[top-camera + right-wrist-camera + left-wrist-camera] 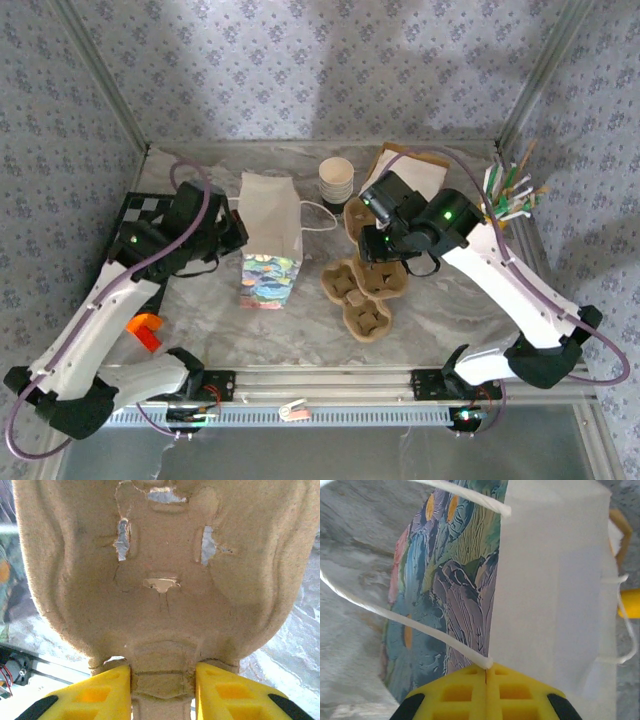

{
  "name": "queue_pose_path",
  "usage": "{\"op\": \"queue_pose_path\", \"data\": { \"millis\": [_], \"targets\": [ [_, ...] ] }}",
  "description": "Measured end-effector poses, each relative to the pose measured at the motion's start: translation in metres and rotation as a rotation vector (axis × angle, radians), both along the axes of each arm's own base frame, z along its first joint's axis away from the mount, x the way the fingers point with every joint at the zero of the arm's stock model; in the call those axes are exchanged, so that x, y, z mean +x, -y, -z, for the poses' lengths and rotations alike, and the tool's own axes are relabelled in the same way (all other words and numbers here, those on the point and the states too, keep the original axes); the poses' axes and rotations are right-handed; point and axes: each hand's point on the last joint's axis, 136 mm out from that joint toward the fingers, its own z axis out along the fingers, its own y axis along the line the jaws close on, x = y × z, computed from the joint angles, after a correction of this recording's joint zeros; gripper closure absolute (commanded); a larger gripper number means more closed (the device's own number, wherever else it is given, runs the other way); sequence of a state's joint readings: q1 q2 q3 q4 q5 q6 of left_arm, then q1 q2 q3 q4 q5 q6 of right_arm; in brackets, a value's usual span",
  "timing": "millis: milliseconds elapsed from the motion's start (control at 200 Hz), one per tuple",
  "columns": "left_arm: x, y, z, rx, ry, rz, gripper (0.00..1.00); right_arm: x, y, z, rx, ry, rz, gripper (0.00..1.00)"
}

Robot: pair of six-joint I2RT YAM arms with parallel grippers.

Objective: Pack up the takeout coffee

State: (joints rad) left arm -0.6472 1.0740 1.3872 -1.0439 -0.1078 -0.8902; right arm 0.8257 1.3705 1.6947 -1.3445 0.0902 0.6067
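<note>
Right wrist view first: the right gripper (pixel 162 680) has its yellow fingers (pixel 107 692) clamped on either side of the narrow neck in the middle of the pulp cup carrier (pixel 160 580), so it's got a proper grip on that. The carrier's underside takes up most of that shot, with a few small torn holes in it. From the top camera the right gripper (pixel 383 250) sits at the middle of the cup carrier (pixel 360 295), near the middle of the marble table (pixel 450 310); can't honestly tell if the carrier is lifted or resting on the surface. Over on the other side, the left gripper (pixel 486 680) has its pads pressed flat together, with the edge of the paper bag (pixel 550 580) and its white cord handle (pixel 420 627) running straight into the seam, so it looks pinched on the bag's rim. From above, the left gripper (pixel 237 232) is right against the left side of the paper bag (pixel 270 225), which sits just left of the carrier, colourful printed face toward the near edge. Behind the carrier there's a stack of paper cups (pixel 337 180), a bunch of stirrers (pixel 512 190) off by the right wall, and some orange thing (pixel 147 332) near the left arm's base.
</note>
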Motion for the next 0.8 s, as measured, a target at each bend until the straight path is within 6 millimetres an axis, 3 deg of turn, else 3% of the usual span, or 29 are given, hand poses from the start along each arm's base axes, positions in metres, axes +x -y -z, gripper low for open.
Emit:
{"op": "queue_pose_path", "data": {
  "millis": [345, 425, 590, 800],
  "targets": [
    [-0.014, 0.031, 0.014, -0.097, 0.007, -0.038, 1.00, 0.000, 0.005, -0.020, 0.018, 0.031, 0.010, 0.66],
    [-0.013, 0.031, 0.014, -0.104, 0.010, -0.056, 0.81, 0.001, 0.005, -0.025, 0.026, 0.042, 0.012, 0.66],
    [-0.010, 0.026, 0.010, -0.091, 0.032, -0.077, 0.64, 0.009, 0.000, -0.036, 0.039, 0.066, 0.019, 0.66],
    [-0.002, 0.012, -0.041, -0.038, 0.153, -0.058, 0.59, 0.016, -0.016, -0.052, 0.072, 0.096, 0.000, 0.67]
  ]
}}
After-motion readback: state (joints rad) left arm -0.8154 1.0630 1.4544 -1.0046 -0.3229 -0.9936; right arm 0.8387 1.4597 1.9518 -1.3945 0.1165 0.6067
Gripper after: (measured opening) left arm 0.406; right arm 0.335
